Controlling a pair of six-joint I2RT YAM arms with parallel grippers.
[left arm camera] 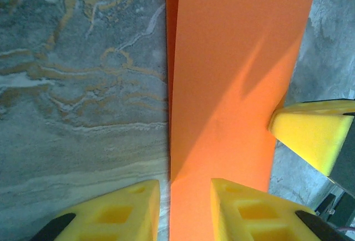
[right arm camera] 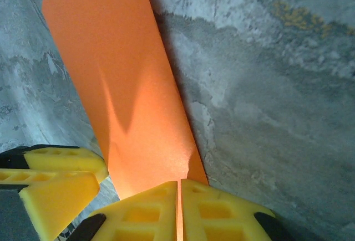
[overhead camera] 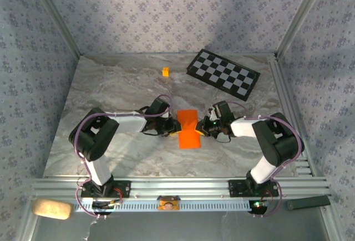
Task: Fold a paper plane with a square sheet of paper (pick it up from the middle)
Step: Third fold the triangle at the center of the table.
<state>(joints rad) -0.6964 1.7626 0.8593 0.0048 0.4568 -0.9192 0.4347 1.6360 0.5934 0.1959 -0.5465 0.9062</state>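
The square sheet of paper, folded narrow, lies well short of the checkered board, long axis pointing away from the arms. On the board's side the right gripper pinches its edge. Opposite, the left gripper straddles it, narrowly agape; both equally near.

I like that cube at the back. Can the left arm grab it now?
Probably not yet. Its fingers are busy at the paper, and the cube sits far back. Nothing lies between, so it might reach after leaving the paper.
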